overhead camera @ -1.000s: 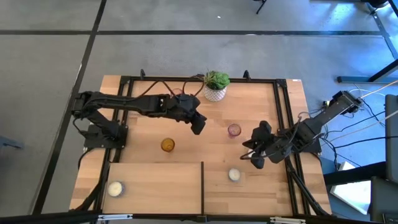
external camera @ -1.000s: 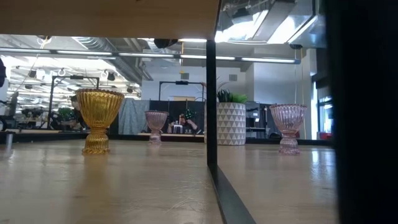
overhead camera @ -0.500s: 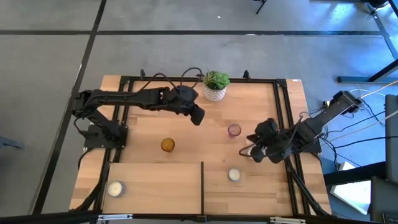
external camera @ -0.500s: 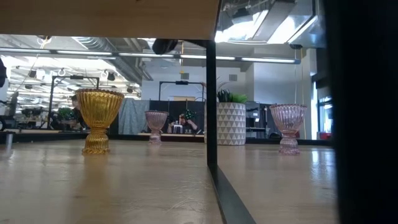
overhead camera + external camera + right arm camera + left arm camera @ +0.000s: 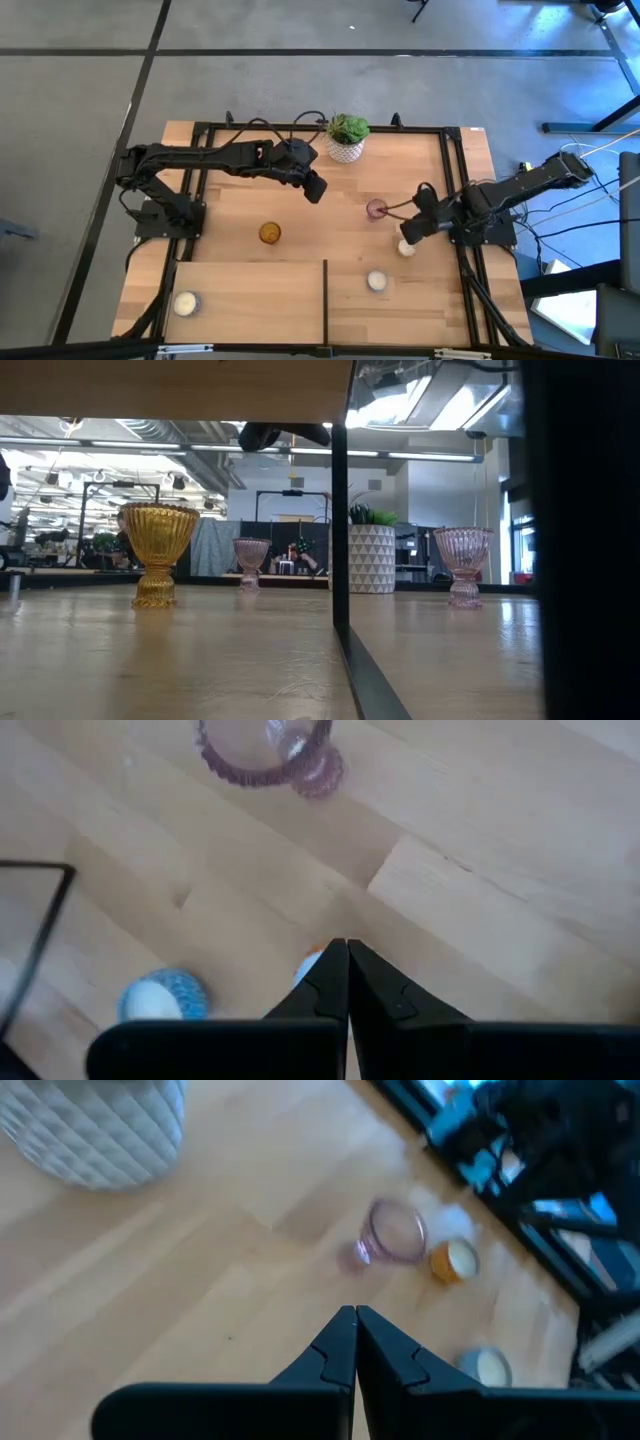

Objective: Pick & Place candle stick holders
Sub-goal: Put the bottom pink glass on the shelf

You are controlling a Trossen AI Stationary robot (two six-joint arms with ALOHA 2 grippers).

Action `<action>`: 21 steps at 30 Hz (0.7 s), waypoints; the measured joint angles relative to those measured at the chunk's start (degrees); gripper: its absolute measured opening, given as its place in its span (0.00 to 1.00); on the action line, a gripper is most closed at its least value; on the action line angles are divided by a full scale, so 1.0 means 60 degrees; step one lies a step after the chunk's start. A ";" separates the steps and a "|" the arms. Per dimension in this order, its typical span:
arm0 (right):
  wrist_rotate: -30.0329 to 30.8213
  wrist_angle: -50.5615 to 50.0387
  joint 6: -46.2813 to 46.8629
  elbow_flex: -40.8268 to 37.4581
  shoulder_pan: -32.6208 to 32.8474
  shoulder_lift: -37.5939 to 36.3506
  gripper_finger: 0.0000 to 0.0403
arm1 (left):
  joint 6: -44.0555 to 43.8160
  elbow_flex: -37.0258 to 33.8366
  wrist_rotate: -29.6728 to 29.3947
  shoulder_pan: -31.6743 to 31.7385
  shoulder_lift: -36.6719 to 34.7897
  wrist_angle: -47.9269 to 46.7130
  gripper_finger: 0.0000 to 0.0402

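A: Nearest the front edge of the table (image 5: 250, 300) I see two white holders, one at the left corner (image 5: 185, 302), one right of the black divider (image 5: 376, 281).

B: And the grippers?

A: Both pinched shut, holding nothing that I can see. My right gripper (image 5: 408, 228) hangs over the right half, with an orange holder with a white top (image 5: 407, 247) on the wood just beside its tip. My right wrist view shows those closed fingers (image 5: 346, 982) above the wood, with holders in view.

B: Coloured ones?

A: Amber holder (image 5: 269, 232) stands upright left of centre. Pink glass holder (image 5: 376, 209) stands just past the right gripper. A second pink one (image 5: 250, 561) shows only in the low view, farther back.

B: Left arm?

A: Left gripper (image 5: 314, 188) hovers mid-table, fingers (image 5: 352, 1352) together, well apart from the amber holder. Farthest back is the white plant pot (image 5: 346, 150), by the rear edge.
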 joint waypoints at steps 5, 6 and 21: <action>-0.0579 0.0608 -0.0899 0.0162 -0.0898 -0.0003 0.01 | 0.0007 0.0000 0.0106 -0.0295 0.0049 -0.0670 0.00; -0.0658 0.0714 -0.1084 0.0162 -0.1086 -0.0003 0.01 | 0.0008 0.0000 -0.0001 -0.0367 0.0053 -0.0776 0.00; -0.0808 0.0807 -0.3191 0.0170 -0.2691 0.0001 0.01 | -0.0194 0.0007 -0.0434 -0.0888 0.0178 -0.0769 0.00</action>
